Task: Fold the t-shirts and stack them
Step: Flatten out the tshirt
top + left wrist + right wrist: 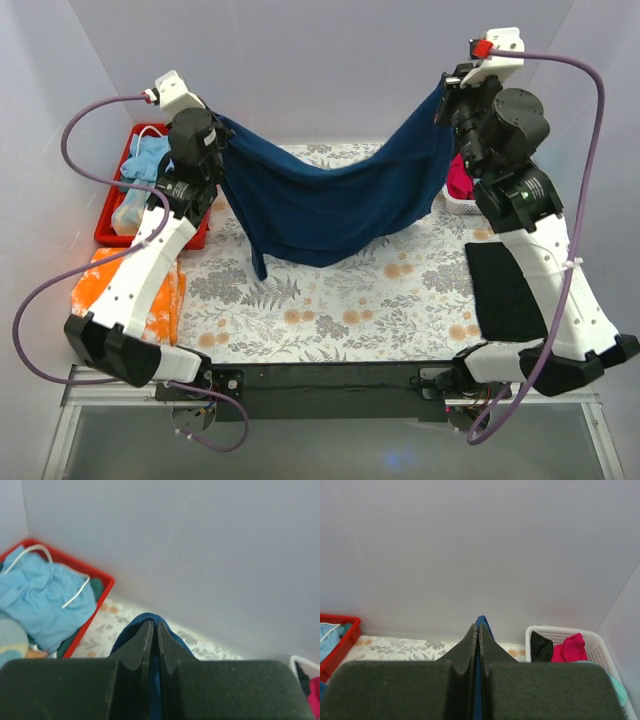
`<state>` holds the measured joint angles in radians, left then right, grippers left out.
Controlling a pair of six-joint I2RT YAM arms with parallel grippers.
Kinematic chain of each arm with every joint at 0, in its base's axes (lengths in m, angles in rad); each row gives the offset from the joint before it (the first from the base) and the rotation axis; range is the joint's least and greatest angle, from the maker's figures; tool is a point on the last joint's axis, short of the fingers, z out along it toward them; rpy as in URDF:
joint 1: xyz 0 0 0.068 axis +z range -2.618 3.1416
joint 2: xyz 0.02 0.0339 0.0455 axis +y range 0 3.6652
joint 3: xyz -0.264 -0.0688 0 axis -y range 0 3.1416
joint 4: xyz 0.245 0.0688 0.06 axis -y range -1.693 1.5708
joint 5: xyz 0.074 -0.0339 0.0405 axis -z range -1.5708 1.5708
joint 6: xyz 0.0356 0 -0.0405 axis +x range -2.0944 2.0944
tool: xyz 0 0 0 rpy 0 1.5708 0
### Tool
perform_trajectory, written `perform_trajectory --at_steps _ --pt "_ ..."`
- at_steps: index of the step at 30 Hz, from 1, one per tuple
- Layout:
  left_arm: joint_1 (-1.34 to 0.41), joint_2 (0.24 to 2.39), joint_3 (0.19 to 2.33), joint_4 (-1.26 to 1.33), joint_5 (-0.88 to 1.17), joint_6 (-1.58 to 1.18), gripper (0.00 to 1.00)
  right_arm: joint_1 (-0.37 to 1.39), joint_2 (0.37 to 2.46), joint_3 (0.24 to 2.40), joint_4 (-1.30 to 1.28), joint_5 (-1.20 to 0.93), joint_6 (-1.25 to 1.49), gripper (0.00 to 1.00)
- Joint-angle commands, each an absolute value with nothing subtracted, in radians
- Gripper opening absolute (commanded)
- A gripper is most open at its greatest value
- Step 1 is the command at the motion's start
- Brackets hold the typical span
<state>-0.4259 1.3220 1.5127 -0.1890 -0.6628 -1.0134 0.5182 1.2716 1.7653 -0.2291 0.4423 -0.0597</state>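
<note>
Navy t-shirt [330, 205] strung up in the air above the table [330, 310].
Left gripper [155, 626] and right gripper [478, 628] are each clamped tight on an upper edge of it, and the cloth sags over the table's far half. A black t-shirt [505, 290] lies flat at the table's right side.

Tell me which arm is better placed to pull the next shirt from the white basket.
Right, likely. The right gripper hangs beside the basket with the magenta shirt; the left gripper is far off, by the red bin. Both grip the blue shirt, which must go down first.
</note>
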Motion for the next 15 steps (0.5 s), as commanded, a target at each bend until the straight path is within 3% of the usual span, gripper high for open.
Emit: perform_trajectory --at_steps 1,5,15 --pt "-0.263 1.386 1.624 -0.320 -0.410 -1.164 0.00 0.499 1.308 1.896 -0.158 0.433 -0.140 0.01" --pt "-0.155 1.460 1.718 -0.383 -0.253 -1.195 0.00 0.494 1.286 1.939 -0.166 0.420 -0.169 0.01" --pt "-0.146 1.254 1.723 -0.416 -0.176 -1.147 0.00 0.494 1.048 1.867 -0.189 0.342 -0.187 0.01"
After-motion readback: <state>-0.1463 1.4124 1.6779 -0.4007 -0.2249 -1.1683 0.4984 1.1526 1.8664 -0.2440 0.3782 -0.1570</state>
